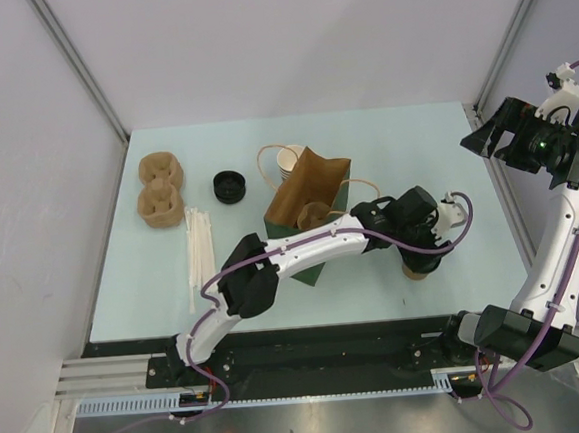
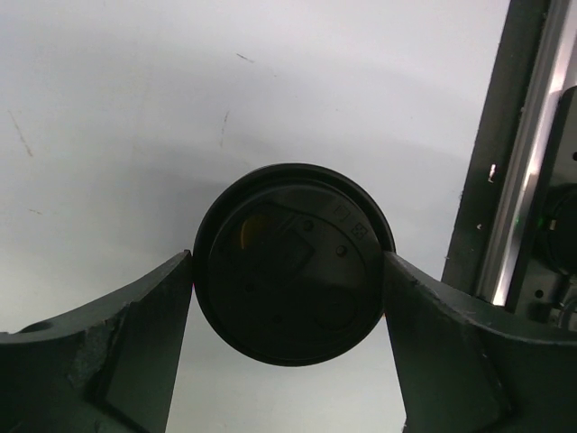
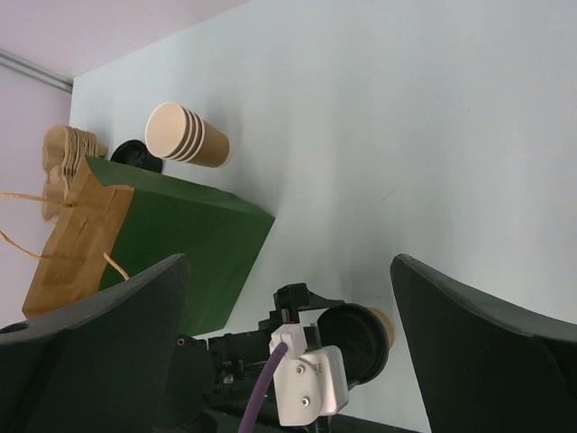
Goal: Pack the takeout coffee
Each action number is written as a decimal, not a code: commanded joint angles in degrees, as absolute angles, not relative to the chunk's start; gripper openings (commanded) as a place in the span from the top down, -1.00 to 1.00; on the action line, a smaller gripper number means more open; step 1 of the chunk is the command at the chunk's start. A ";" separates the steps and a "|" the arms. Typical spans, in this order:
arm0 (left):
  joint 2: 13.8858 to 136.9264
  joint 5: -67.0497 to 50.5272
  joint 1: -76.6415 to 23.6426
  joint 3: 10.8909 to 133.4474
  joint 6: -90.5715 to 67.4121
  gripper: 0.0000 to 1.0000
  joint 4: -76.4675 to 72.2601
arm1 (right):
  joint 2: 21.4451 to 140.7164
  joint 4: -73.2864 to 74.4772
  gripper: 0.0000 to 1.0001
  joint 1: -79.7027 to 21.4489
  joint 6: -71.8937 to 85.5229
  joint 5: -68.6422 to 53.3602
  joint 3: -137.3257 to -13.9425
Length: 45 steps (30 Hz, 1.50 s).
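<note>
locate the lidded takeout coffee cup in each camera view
top external: takeout coffee cup right of centre, mostly under the left gripper
left wrist: dead centre, black lid between the fingers
right wrist: bottom centre, below-right of the green bag
shared landmark: the left gripper around the cup

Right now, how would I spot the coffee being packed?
Find the green bag mid-table, then look right of it. There the takeout coffee stands between the left gripper's fingers. Unlike the stack of nested cups beyond the bag, it is one tan cup with a black lid.
</note>
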<state>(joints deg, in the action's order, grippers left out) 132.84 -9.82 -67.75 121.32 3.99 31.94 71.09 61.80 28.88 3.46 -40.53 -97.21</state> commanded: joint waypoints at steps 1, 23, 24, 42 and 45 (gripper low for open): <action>124.20 -12.04 -67.94 122.60 3.43 -0.35 31.28 | 70.58 60.03 -0.99 29.09 4.31 -41.83 -98.61; 103.19 -17.05 -63.55 134.38 8.26 -0.18 42.89 | 75.67 58.45 -0.99 28.83 5.98 -43.77 -105.99; 101.18 -17.05 -62.24 134.30 8.52 -0.18 43.76 | 76.11 58.45 -0.99 28.48 5.37 -43.51 -106.61; 75.86 -25.73 -22.52 111.99 6.95 -0.22 49.30 | 96.74 65.20 -0.99 -4.03 -14.67 -37.09 -123.30; 73.05 -27.85 -14.08 106.20 5.45 -0.22 49.40 | 103.94 70.29 -0.99 -9.57 -20.81 -35.43 -130.67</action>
